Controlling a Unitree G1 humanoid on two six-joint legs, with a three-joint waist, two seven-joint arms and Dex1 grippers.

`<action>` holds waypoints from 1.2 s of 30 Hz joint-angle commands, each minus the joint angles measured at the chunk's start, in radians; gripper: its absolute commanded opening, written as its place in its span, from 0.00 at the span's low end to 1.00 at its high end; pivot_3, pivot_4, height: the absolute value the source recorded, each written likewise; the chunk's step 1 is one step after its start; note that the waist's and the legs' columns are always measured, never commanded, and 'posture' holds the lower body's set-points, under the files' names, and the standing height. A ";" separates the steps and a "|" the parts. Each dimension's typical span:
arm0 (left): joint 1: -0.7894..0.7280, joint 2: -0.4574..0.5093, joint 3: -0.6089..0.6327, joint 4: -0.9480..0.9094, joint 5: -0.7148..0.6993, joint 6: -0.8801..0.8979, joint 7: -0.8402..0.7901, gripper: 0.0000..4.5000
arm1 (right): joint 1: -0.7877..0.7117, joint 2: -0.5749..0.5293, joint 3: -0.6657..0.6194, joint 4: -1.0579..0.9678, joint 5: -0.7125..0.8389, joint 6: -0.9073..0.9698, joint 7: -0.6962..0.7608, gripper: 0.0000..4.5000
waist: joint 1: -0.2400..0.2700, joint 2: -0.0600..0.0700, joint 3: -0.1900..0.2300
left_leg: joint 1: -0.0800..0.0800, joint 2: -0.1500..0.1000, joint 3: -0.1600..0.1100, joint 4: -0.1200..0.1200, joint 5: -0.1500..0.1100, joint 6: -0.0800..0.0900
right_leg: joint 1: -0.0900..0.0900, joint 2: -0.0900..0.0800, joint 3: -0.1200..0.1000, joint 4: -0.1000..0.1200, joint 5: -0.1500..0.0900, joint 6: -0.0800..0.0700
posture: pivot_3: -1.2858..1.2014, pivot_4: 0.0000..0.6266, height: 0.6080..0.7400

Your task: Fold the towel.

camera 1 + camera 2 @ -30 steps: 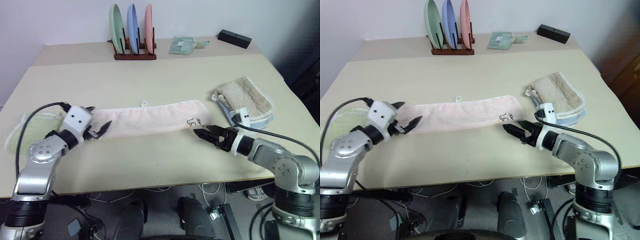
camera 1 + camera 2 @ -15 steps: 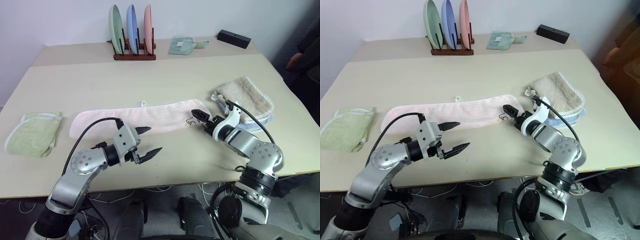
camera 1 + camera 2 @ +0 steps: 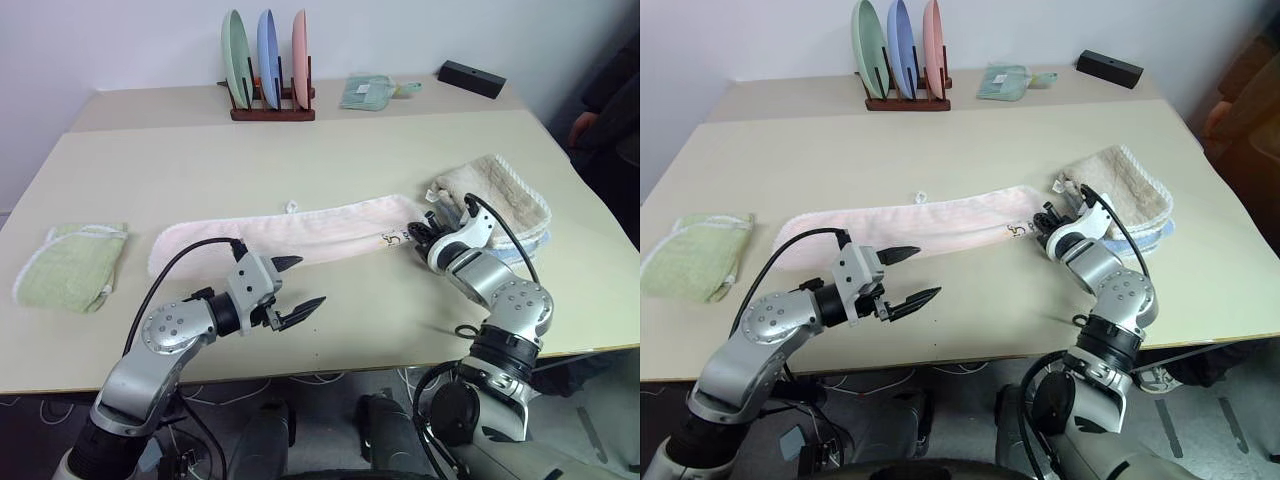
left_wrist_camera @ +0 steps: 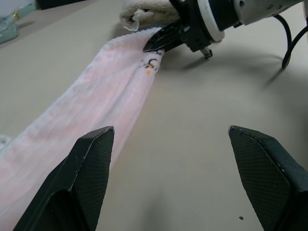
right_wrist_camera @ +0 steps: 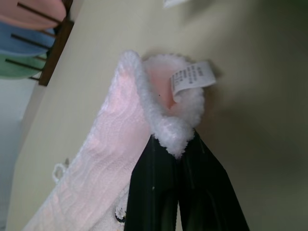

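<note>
— Where's the pink towel (image 3: pixel 290 234) sitting now?

— Stretched out flat in a long strip across the middle of the table (image 3: pixel 300 160), one end toward the green folded towel (image 3: pixel 72 265), the other right up against the beige folded towel (image 3: pixel 498 196). The corner with the small handwritten mark is at that beige end.

— And the right gripper (image 5: pixel 177 144)?

— Pinched tight on that very corner. You can see the fluffy white edging bunched up between its black fingers, with the little care label (image 5: pixel 191 78) curling just past it.

— The left gripper (image 3: pixel 293 288)?

— Hanging over bare table on the near side of the towel, fingers spread wide, holding nothing.

— How do you reckon the cloth will behave?

— Soft, light and limp, I'd say. Terry like that droops and trails instead of keeping its shape, so one corner alone would likely drag the rest crooked. The pile should give good purchase, mind. I'd take hold at the edging, at both corners of an end.

— Anything else nearby?

— Far behind the towel, a wooden rack of three plates (image 3: pixel 266 60), a small pale green dustpan with a brush and a black box (image 3: pixel 470 77).
</note>
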 commanded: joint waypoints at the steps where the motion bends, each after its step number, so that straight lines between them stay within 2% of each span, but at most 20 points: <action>1: -0.006 0.004 0.029 -0.020 -0.011 -0.008 0.006 0.87 | 0.023 -0.122 0.014 -0.147 0.046 0.057 0.023 0.00 | 0.000 0.000 0.000 | 0.000 0.000 0.000 0.000 0.000 0.000 | 0.000 0.000 0.000 0.000 0.000 0.000 | 0.52 0.24 1.00; 4: -0.013 0.004 0.034 -0.006 -0.012 -0.011 0.005 0.87 | 0.039 -0.191 0.034 -0.187 0.065 0.087 0.042 0.00 | -0.005 0.001 0.000 | 0.000 0.000 0.000 0.000 0.000 0.000 | 0.000 0.000 0.000 0.000 0.000 0.000 | 0.52 0.24 1.00; 7: -0.023 0.003 0.036 0.018 -0.008 -0.023 0.002 0.87 | 0.033 -0.318 0.157 -0.255 0.038 0.105 0.143 0.00 | -0.014 0.002 0.000 | 0.001 0.001 0.000 -0.001 0.000 0.001 | 0.000 0.001 0.000 0.000 0.000 0.000 | 0.52 0.24 1.00; 13: -0.041 -0.008 0.030 0.037 -0.002 -0.032 0.011 0.87 | 0.010 -0.527 0.587 -0.383 -0.115 -0.032 0.439 0.00 | -0.029 0.002 0.000 | 0.000 0.001 0.000 -0.002 -0.001 0.002 | 0.000 0.001 0.000 -0.001 -0.001 0.000 | 0.52 0.24 1.00; 16: -0.042 -0.012 0.030 0.034 -0.001 -0.029 0.021 0.87 | -0.002 -0.579 0.772 -0.412 -0.197 -0.104 0.558 0.00 | -0.027 0.002 0.000 | 0.000 0.001 -0.001 -0.001 -0.001 0.002 | 0.000 0.001 -0.001 -0.001 -0.001 0.000 | 0.52 0.24 1.00; 20: -0.026 -0.014 0.035 0.014 -0.001 -0.020 0.041 0.87 | -0.036 -0.512 0.926 -0.316 -0.312 -0.166 0.579 0.00 | -0.025 0.001 0.000 | 0.000 0.001 -0.001 -0.001 -0.001 0.002 | 0.000 0.001 -0.001 -0.002 -0.001 0.000 | 0.52 0.24 1.00; 24: -0.008 -0.014 0.037 -0.008 -0.001 -0.009 0.056 0.87 | -0.045 -0.440 1.021 -0.247 -0.402 -0.224 0.604 0.00 | -0.023 0.001 0.000 | -0.001 0.001 -0.001 -0.001 -0.001 0.002 | 0.000 0.001 -0.001 -0.002 -0.001 0.000 | 0.52 0.24 1.00; 29: 0.008 -0.013 0.036 -0.025 -0.003 0.004 0.071 0.87 | -0.042 -0.384 1.072 -0.193 -0.477 -0.257 0.635 0.00 | -0.021 0.001 0.000 | -0.001 0.001 -0.002 -0.001 -0.001 0.001 | -0.001 0.001 -0.001 -0.002 -0.001 0.000 | 0.52 0.24 1.00; 32: 0.015 -0.011 0.034 -0.032 -0.001 0.007 0.073 0.87 | -0.032 -0.372 1.070 -0.204 -0.483 -0.248 0.666 0.20 | -0.020 0.001 0.000 | -0.001 0.001 -0.002 -0.001 -0.001 0.001 | -0.001 0.001 -0.001 -0.002 -0.001 0.000 | 0.52 0.24 1.00; 36: 0.010 -0.011 0.037 -0.026 0.000 0.009 0.074 0.87 | -0.022 -0.403 1.035 -0.256 -0.490 -0.294 0.723 0.63 | -0.020 0.001 0.000 | -0.001 0.001 -0.002 -0.001 -0.001 0.001 | -0.001 0.001 -0.001 -0.002 -0.001 0.000 | 0.52 0.24 1.00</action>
